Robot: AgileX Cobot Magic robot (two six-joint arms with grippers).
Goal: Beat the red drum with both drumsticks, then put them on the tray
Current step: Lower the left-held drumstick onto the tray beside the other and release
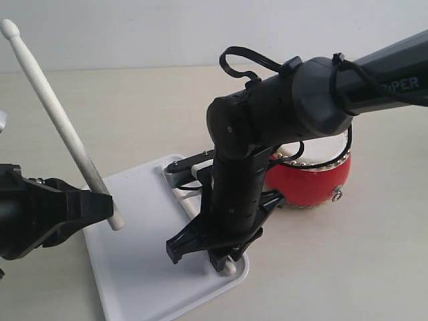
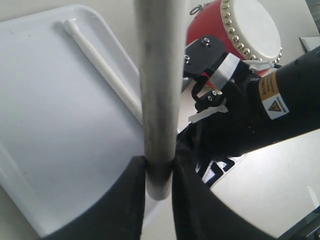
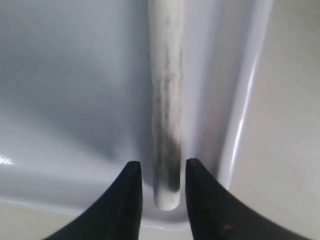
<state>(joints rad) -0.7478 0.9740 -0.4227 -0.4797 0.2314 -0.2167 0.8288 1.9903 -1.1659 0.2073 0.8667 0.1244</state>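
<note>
Drumstick one [image 3: 165,100]: lying flat on tray [image 3: 75,75], long axis along the rim nearest red drum [image 1: 311,180]. Right gripper [image 3: 163,162] straddles its butt end, jaws parted. Drumstick two [image 1: 57,110]: steeply tilted, clamped in left gripper [image 1: 100,204] over the tray's opposite edge, with bare tray between.

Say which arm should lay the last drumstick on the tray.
Left: the left gripper clamps that drumstick above the tray; the right gripper is open around the other drumstick in the tray.
</note>
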